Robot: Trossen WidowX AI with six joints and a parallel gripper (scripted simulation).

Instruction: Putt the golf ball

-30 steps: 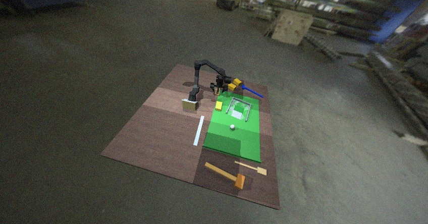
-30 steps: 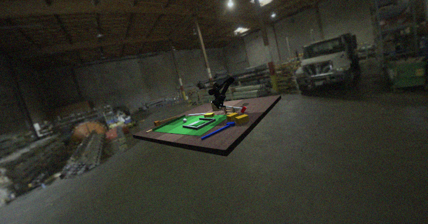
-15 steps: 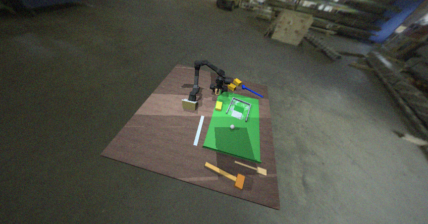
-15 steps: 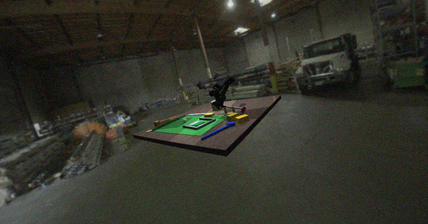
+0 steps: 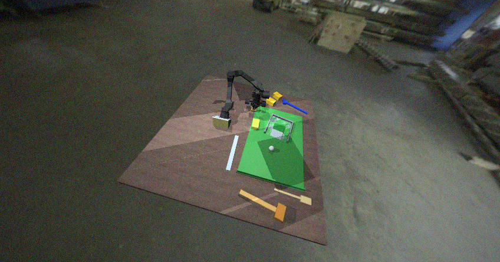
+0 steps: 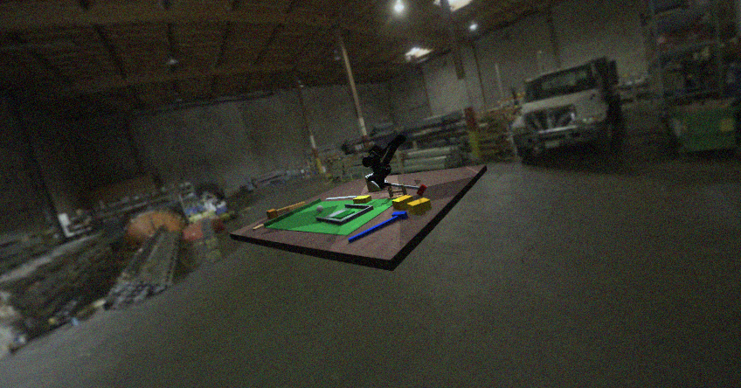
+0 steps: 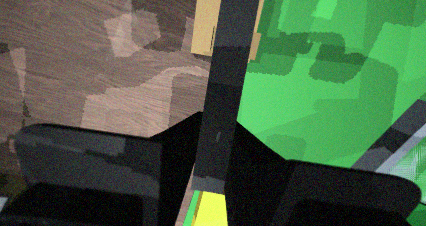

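My gripper (image 5: 253, 106) (image 7: 213, 120) is shut on the dark grip of the red putter (image 7: 230, 61) (image 6: 421, 190). The putter's pale shaft runs across a tan wooden rest (image 7: 205, 26), with its red head beyond it in the exterior view. In the top view the arm hides most of the putter. The white golf ball (image 5: 271, 148) (image 6: 319, 209) sits on the green mat (image 5: 250, 163), in front of the pale ramp (image 5: 276, 134). The ramp leads to the raised green (image 5: 279, 127), edged by grey rails (image 5: 290, 132) (image 6: 358, 214).
A yellow block (image 5: 255, 123) (image 6: 362, 198) (image 7: 211, 212) stands close to the gripper, on the mat's edge. Two more yellow blocks (image 5: 277, 95) (image 5: 270, 101) and a blue club (image 5: 295, 107) (image 6: 377, 227) lie beyond. A white strip (image 5: 232, 153), an orange mallet (image 5: 280, 212) and a beige paddle (image 5: 305, 199) lie around the mat.
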